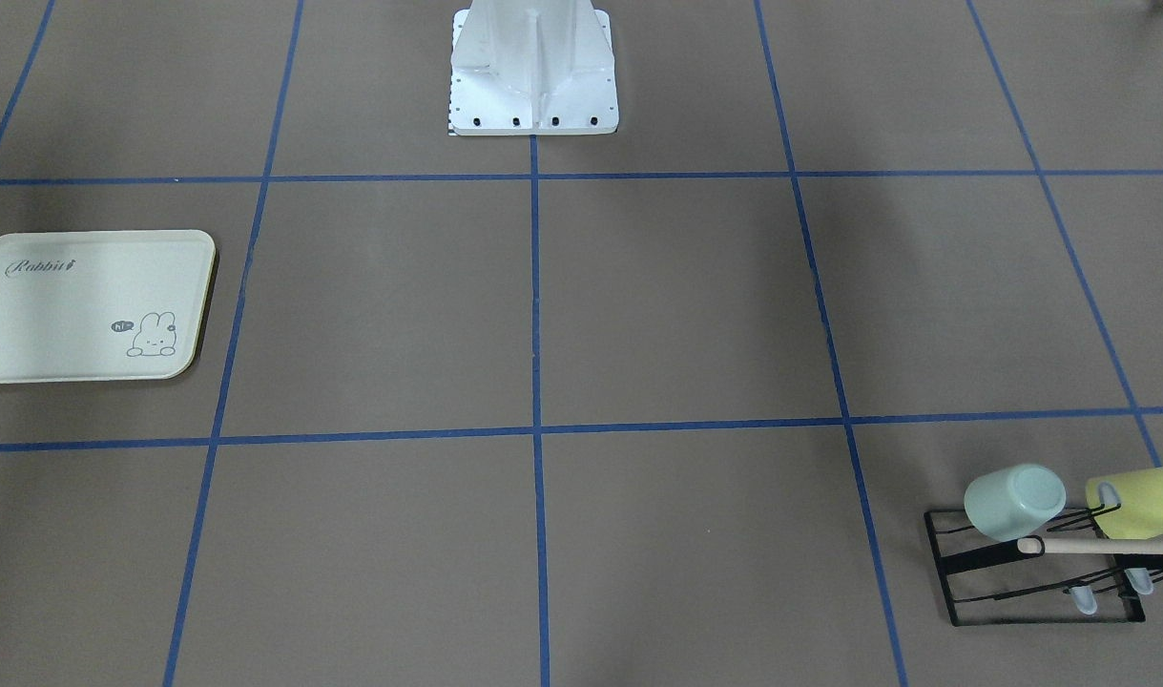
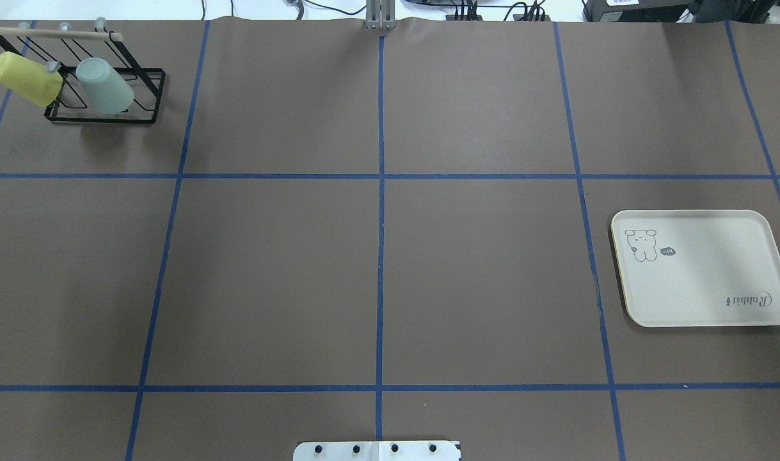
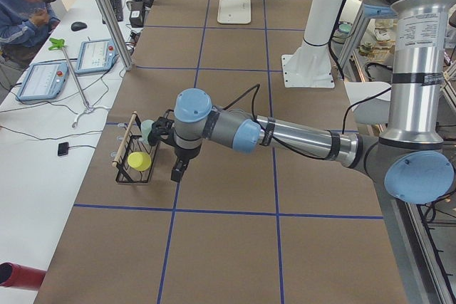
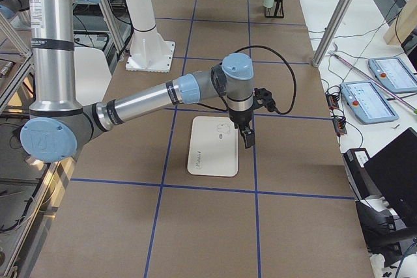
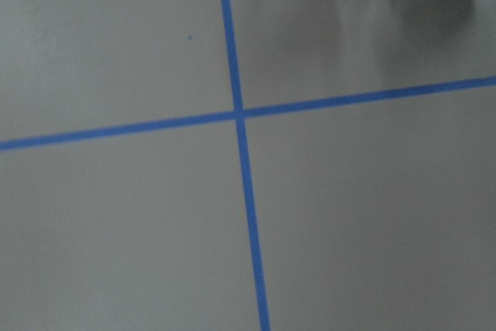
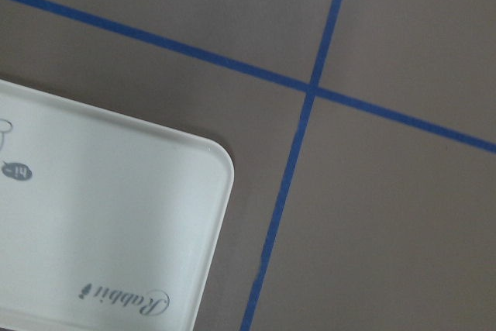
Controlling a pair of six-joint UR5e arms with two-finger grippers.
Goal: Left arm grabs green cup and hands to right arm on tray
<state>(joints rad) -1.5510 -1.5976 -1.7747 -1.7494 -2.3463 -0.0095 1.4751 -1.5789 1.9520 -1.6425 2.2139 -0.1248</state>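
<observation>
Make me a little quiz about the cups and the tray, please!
1. True or false: the green cup is lying on the tray.
2. What holds the green cup up? A) a black wire rack B) a bowl C) a box
3. Fill the gap: the other cup hanging next to it is coloured ____.

Key: 1 false; 2 A; 3 yellow-green.

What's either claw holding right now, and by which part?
Nothing. The green cup sits on the wire rack; left claw and right claw look empty.
</observation>
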